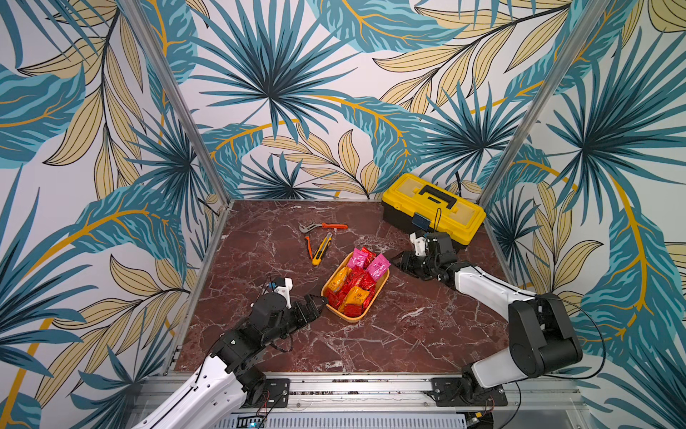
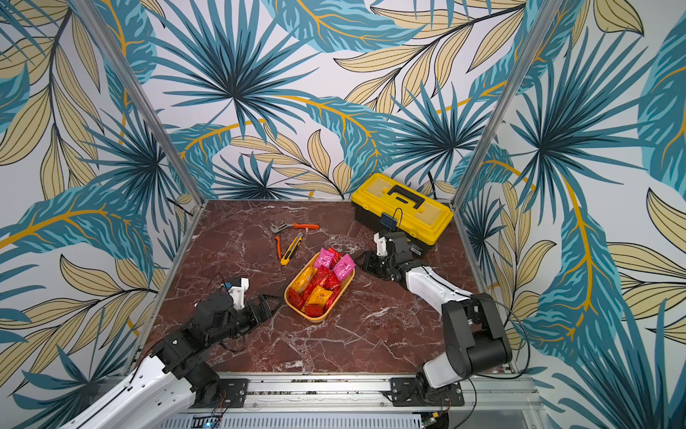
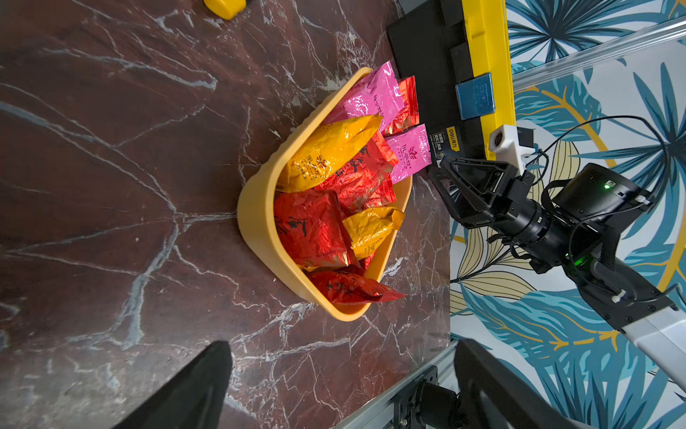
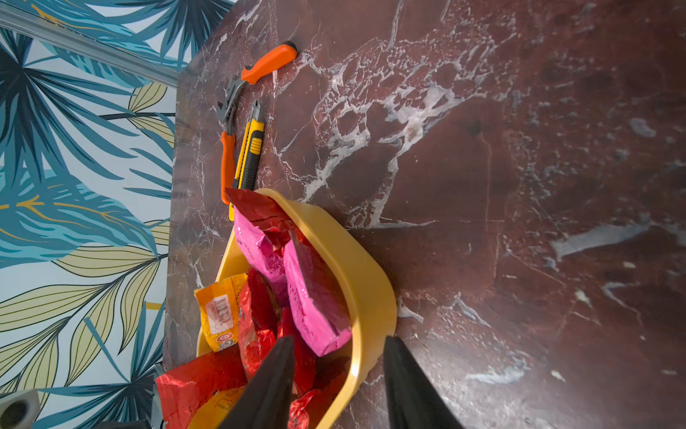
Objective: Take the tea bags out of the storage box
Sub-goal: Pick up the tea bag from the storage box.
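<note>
A: In both top views, where are the shiny red, orange and pink foil tea bags?
B: All heaped in the shallow yellow plastic storage box. The left gripper sits at its near end, the right gripper at its far end.
A: Left wrist view?
B: Jaws spread wide, empty, facing the box, likely ready to pick.
A: Right wrist view?
B: Half-open jaws straddle the box wall, one inside over the tea bags; nothing clamped. Probably to pick out a tea bag.

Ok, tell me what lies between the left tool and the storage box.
Only bare marble tabletop; the left wrist view shows nothing between the open left tool and the storage box.
</note>
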Available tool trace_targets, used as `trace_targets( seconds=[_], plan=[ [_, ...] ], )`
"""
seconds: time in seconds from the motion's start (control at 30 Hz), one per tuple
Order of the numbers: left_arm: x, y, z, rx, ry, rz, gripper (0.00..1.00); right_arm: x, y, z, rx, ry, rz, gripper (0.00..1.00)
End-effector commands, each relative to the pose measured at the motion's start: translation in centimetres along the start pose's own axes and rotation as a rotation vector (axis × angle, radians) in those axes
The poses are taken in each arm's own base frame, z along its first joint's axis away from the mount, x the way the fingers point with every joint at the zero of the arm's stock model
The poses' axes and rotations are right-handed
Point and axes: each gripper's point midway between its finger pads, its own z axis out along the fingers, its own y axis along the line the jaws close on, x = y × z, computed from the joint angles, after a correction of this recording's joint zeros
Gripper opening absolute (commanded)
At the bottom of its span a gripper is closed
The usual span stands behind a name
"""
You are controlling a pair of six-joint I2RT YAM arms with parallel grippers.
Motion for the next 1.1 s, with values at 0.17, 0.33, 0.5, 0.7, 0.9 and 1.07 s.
trace_targets(
  seconds=[0.17, 0.33, 0.5, 0.7, 0.9, 1.07],
  plan=[
    [-0.2, 0.2, 0.3, 0.003, -0.019, -0.012, 0.99, -0.2, 1.3, 1.4, -0.058, 0.030, -0.062, 0.42],
    [-0.3, 0.1, 0.4, 0.004, -0.021, -0.017, 0.99, -0.1, 1.6, 1.9, -0.066, 0.047, -0.077, 0.39],
    [-0.3, 0.1, 0.5, 0.006, -0.019, -0.023, 0.99, -0.2, 1.6, 2.2, -0.062, 0.055, -0.082, 0.36],
    [-0.3, -0.1, 0.5, 0.016, -0.021, -0.026, 0.99, -0.1, 1.6, 2.6, -0.056, 0.068, -0.086, 0.34],
    [-0.5, -0.5, 0.4, 0.027, -0.025, -0.029, 0.99, 0.0, 1.4, 3.0, -0.044, 0.080, -0.090, 0.30],
    [-0.6, -0.8, 0.3, 0.035, -0.026, -0.026, 0.99, -0.1, 1.8, 3.2, -0.050, 0.081, -0.090, 0.20]
  ],
)
